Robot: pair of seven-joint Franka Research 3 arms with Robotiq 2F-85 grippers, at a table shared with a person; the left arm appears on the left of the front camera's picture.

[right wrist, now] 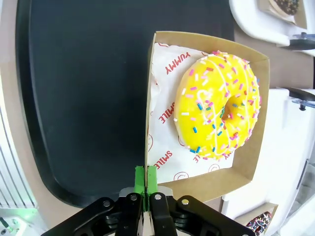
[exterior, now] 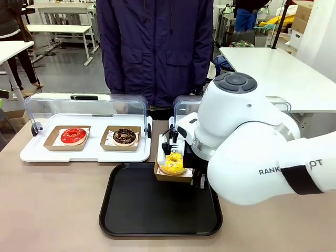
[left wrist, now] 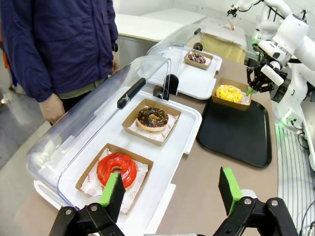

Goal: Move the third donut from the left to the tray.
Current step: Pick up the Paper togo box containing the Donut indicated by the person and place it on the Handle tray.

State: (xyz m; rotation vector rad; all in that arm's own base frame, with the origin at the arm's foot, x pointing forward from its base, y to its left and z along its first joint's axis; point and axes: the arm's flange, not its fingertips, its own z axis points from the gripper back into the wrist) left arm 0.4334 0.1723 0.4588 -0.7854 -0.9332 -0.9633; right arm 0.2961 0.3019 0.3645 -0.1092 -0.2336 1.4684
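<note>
The right gripper [right wrist: 145,183] has its green pads pressed together on the near wall of the cardboard holder [right wrist: 248,162], pinching its edge. The yellow donut [right wrist: 218,104] sits in that holder on white paper, just beyond the fingertips. In the front view, the holder with the donut [exterior: 173,163] hangs over the far edge of the black tray [exterior: 121,210], just right of its middle. The left gripper [left wrist: 172,189] holds nothing, its fingers spread wide apart outside the front view.
</note>
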